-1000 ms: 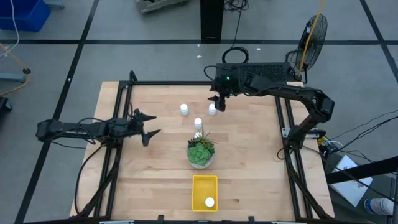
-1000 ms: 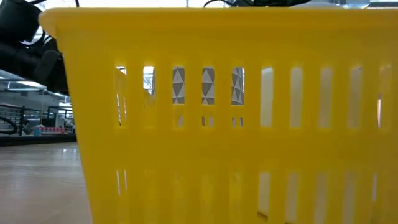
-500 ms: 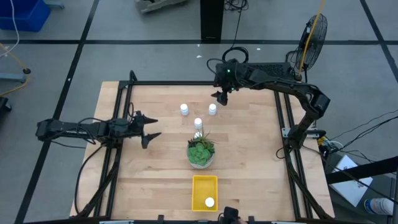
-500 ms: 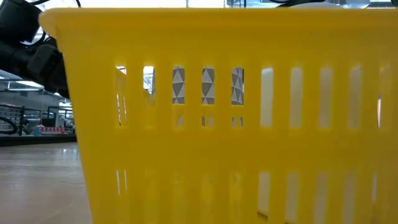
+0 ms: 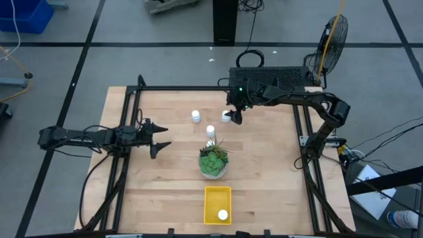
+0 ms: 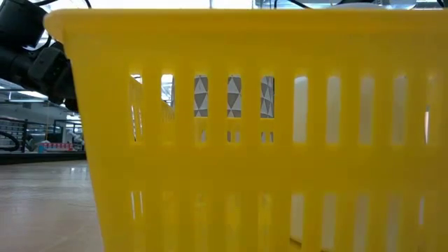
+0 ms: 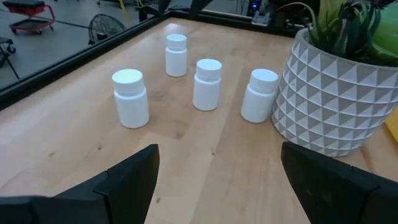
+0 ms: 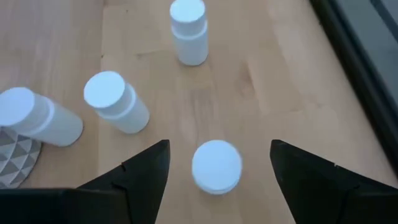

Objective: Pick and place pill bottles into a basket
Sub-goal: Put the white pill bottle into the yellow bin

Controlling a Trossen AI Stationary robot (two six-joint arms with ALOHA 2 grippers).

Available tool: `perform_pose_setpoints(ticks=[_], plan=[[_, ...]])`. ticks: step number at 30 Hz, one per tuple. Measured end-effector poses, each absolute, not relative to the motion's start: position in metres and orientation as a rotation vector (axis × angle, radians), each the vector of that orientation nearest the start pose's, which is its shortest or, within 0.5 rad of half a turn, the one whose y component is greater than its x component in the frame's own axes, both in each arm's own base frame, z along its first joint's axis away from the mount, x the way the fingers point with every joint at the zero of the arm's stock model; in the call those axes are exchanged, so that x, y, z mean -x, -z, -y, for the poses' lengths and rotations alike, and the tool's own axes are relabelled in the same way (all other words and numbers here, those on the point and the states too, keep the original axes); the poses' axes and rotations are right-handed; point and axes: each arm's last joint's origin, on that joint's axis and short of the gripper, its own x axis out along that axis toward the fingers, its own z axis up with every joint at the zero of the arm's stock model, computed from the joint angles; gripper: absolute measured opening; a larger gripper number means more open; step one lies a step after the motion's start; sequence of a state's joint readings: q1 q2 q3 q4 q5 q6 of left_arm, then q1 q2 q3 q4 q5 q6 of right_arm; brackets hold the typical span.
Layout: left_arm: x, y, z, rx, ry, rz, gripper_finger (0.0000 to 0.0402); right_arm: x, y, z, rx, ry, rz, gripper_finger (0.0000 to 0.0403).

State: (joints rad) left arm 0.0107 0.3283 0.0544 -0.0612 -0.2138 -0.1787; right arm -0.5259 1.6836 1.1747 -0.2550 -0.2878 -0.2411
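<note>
Right tool (image 8: 216,163) spread, poised directly over pill bottle (image 8: 216,165), fingers straddling cap for grasp. Left tool (image 5: 158,135) spread wide, waiting at desk (image 5: 264,172) edge.

I work in a lab or workshop hall. My wooden surface (image 5: 172,192) sits in a black metal frame (image 5: 132,92) on a grey floor (image 5: 66,73) marked with dark lines. A standing fan (image 5: 332,36) and loose cables (image 5: 390,142) lie beside it, a blue bin (image 5: 25,14) sits in one corner, and a red trolley (image 7: 31,15) stands farther off.
</note>
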Motion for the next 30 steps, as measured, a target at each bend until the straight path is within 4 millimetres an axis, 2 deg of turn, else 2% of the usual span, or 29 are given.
perform_pose_setpoints(ticks=[11, 30], plan=[[-0.113, -0.148, -0.007, 0.143, -0.247, -0.317, 0.034, -0.326, -0.222, 0.154, -0.059, 0.121, -0.702, 0.0263], [-0.113, -0.149, -0.007, 0.177, -0.25, -0.312, 0.034, -0.322, -0.216, 0.165, -0.048, 0.149, -0.678, 0.0258]])
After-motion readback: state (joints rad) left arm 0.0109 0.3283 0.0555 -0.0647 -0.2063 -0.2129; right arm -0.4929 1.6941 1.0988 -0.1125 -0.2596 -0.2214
